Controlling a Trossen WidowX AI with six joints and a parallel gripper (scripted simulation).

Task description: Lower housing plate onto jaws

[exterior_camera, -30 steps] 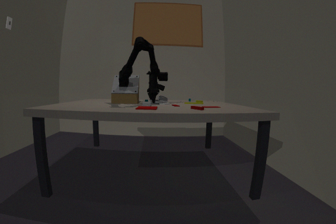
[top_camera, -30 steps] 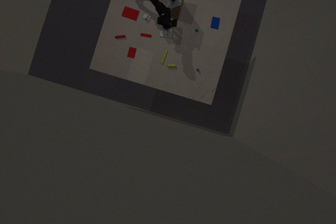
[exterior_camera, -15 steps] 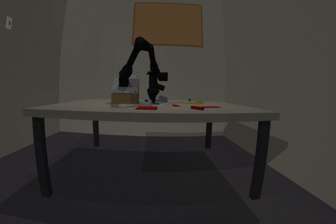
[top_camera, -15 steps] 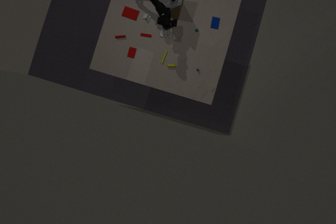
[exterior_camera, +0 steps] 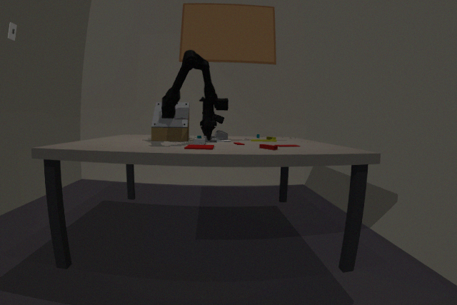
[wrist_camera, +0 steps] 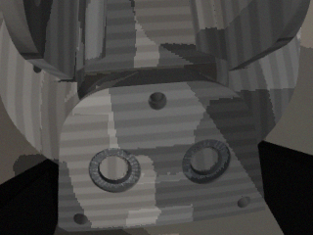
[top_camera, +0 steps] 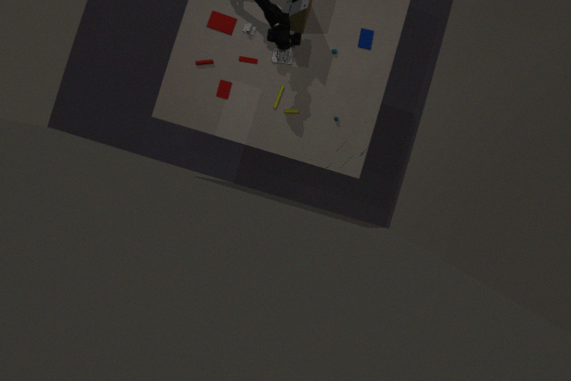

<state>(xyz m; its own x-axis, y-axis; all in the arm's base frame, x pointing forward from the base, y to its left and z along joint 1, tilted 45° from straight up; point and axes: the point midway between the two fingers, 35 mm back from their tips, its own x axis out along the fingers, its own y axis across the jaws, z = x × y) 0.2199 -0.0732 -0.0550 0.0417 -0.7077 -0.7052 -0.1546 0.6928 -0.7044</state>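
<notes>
Housing plate point(wrist_camera: 156, 132) is between the fingers of the hand point(top_camera: 283, 47) point(exterior_camera: 208, 138) point(wrist_camera: 156, 159), gripped by its sides, low over the table point(top_camera: 318, 136) point(exterior_camera: 206, 158). Two round rings point(wrist_camera: 114, 169) point(wrist_camera: 206, 162) show in its face! Outward, the metal assembly point(top_camera: 282, 61) pokes past the hand; whether the plate is fully seated, I can't tell. Here's the danger: a slight sideways offset could catch a hidden stub and prop one edge up. Let go unevenly, and a dragging finger could tip the plate or shift the jaws.
</notes>
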